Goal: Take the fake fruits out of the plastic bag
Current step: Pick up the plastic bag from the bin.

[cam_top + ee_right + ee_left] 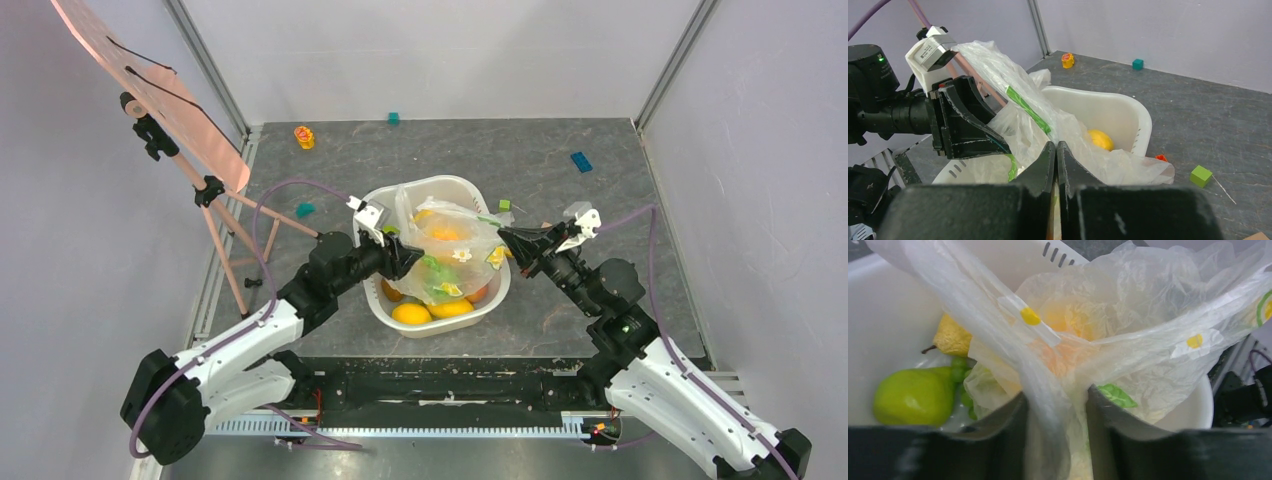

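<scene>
**A plastic bag (455, 245) held up between two grippers over a white basin (452, 181) of toy fruit**

The left gripper (1055, 395) has its fingers about half closed. A twisted band of the bag fills the gap between them and touches both. From those fingers the thin, see-through film fans up and away, printed with small white-and-yellow flowers. Just beyond the fingertips an orange fruit (1068, 322) glows through the film, inside the bag. To the left of the fingers and outside the bag, a smooth green fruit (913, 396) lies on the basin floor. A bumpy yellow fruit (953, 335) sits just beyond it, against the bag's side.

The right gripper (1056, 146) has its fingers pressed almost together, with a thin fold of the bag's other edge pinched between the tips. Just past those tips and slightly right, a yellow-orange fruit (1100, 139) rests in the basin near its far wall. The bag runs from these fingers across to the left gripper facing them and drapes over its top.

From above, the bag hangs between the two sets of fingers, over the basin. Two more orange-yellow fruits (412, 313) lie at the basin's near end, nearer the arm bases than either set of fingertips. On the dark tabletop (1198, 115), just to the far side of the right fingers, sits a green block (1201, 175).
</scene>
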Action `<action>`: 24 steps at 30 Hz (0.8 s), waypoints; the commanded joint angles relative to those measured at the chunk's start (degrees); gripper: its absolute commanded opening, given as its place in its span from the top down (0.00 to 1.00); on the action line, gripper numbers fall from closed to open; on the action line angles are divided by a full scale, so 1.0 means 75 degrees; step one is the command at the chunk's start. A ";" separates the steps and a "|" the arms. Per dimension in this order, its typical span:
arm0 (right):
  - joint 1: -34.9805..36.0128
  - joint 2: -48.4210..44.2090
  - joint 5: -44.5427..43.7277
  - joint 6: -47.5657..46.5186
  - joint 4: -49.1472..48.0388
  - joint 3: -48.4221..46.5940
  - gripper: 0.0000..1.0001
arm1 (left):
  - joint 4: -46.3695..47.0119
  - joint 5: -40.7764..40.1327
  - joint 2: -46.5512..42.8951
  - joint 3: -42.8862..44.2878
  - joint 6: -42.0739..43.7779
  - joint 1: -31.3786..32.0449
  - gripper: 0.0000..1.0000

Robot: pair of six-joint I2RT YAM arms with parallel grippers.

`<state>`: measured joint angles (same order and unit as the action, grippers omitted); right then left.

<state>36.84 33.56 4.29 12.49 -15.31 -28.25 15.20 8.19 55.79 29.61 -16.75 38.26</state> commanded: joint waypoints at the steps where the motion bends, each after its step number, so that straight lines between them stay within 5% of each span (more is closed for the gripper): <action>1: -0.0036 -0.0174 0.0033 0.0039 -0.0093 -0.0054 1.00 | 0.0393 0.0483 0.0170 0.0097 -0.0284 -0.0051 0.67; 3: -0.0037 -0.0226 0.0026 0.0028 -0.0087 -0.0065 1.00 | 0.0347 0.0624 0.0232 0.0256 -0.0228 -0.0062 0.95; 4: -0.0033 -0.0246 0.0002 0.0034 -0.0070 -0.0074 1.00 | 0.0304 0.0659 0.0257 0.0356 -0.0205 -0.0062 0.98; 8: -0.0033 -0.0343 -0.0098 -0.0032 0.0038 -0.0144 0.97 | -0.0146 0.0864 0.0364 0.1042 -0.0044 -0.0062 0.98; 13: -0.0037 -0.0506 -0.0331 -0.0244 0.0463 -0.0328 0.55 | -0.0718 0.1318 0.0709 0.2519 0.0041 -0.0051 0.98; 16: -0.0040 -0.0730 -0.0613 -0.0286 0.0864 -0.0464 0.40 | -0.0959 0.1683 0.1049 0.3480 -0.0044 -0.0048 0.98; 24: -0.0031 -0.1711 -0.2662 0.0337 0.2678 -0.0614 0.31 | -0.1377 0.1774 0.1717 0.5683 -0.0069 -0.0004 0.98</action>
<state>36.69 24.21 -5.78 11.99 -2.59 -30.72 5.43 19.90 67.55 64.90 -18.13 38.00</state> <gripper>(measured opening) 0.677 0.047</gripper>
